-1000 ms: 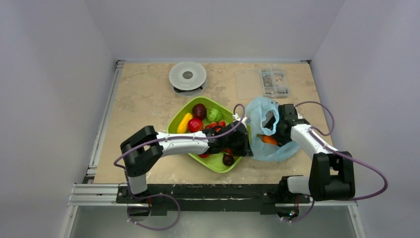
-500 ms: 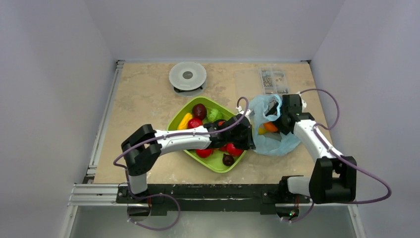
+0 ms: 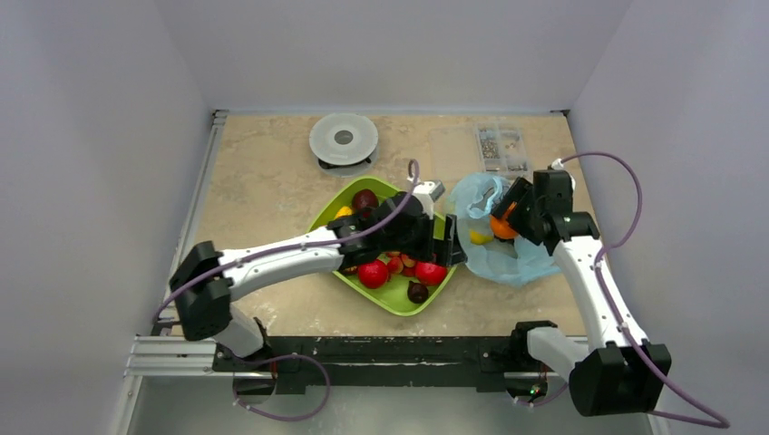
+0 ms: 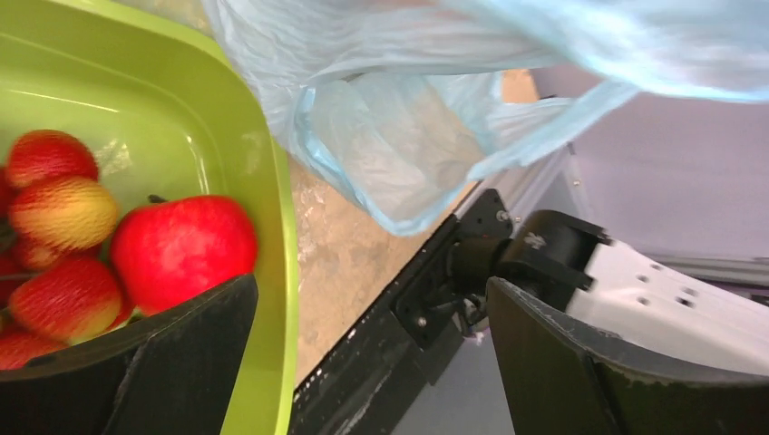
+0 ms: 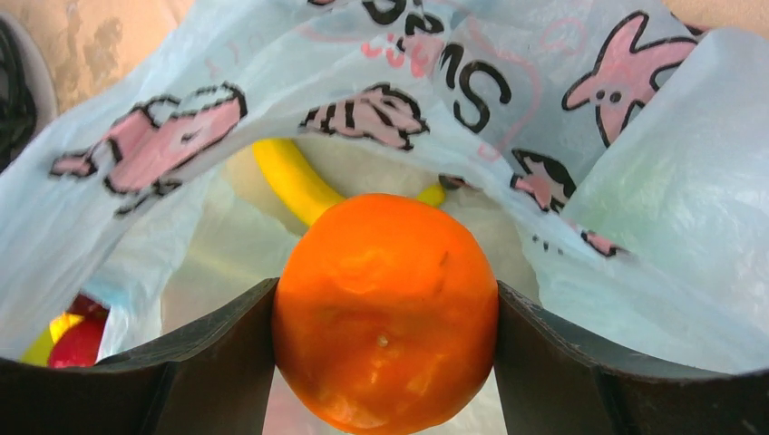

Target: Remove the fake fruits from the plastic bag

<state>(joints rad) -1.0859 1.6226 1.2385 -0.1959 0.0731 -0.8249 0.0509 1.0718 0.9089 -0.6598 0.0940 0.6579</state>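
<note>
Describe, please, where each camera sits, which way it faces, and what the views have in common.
Top external: above and behind the arms, looking down on the table, green tray and plastic bag; both arms show.
Left wrist: on the left arm, looking past the open left tool at the tray's rim, a red apple and the bag's edge.
Right wrist: on the right arm, looking into the bag; the right tool grips the orange, with a banana behind it.
Shared: all three views show the bag.

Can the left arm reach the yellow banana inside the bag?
Probably yes: the left gripper is open beside the plastic bag, and the banana shows just inside. The right gripper, holding the orange, hangs close by.
</note>
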